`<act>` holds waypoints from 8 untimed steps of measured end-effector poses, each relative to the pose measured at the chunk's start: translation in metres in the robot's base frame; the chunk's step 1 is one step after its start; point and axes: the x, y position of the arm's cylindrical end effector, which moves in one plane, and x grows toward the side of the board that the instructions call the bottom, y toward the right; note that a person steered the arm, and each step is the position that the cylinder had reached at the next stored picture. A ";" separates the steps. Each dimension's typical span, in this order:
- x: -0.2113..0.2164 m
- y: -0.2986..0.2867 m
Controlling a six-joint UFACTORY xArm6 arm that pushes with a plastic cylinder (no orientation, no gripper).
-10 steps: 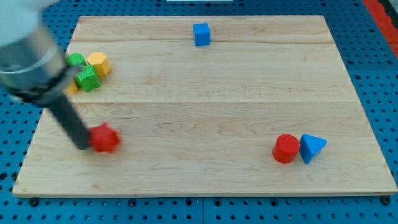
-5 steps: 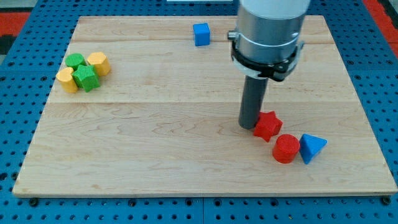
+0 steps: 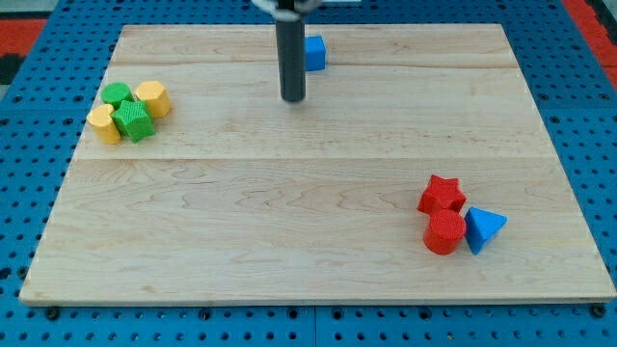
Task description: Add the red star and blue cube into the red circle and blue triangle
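Near the view's top: my tip point(image 3: 293, 97), the bare end of a dark rod with no pincer to release or clench, down on the wooden board point(image 3: 289, 251) just left of and slightly below the blue cube point(image 3: 313, 52), whose left edge hides behind the rod. Far off at the view's lower right: red star point(image 3: 442, 194) pressed against the top of the red circle point(image 3: 444, 232), blue triangle point(image 3: 483, 229) touching that circle's right side. At the view's left: a tight cluster of green cylinder point(image 3: 117, 93), yellow block point(image 3: 152, 97), green star point(image 3: 134, 121) and another yellow block point(image 3: 102, 123).
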 end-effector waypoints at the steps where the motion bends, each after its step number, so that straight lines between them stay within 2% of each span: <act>1: -0.073 0.015; 2: -0.070 0.056; 3: -0.106 0.015; 4: -0.096 0.096; 5: -0.019 0.166; 6: 0.030 0.164; 7: 0.045 0.166; 8: 0.134 0.173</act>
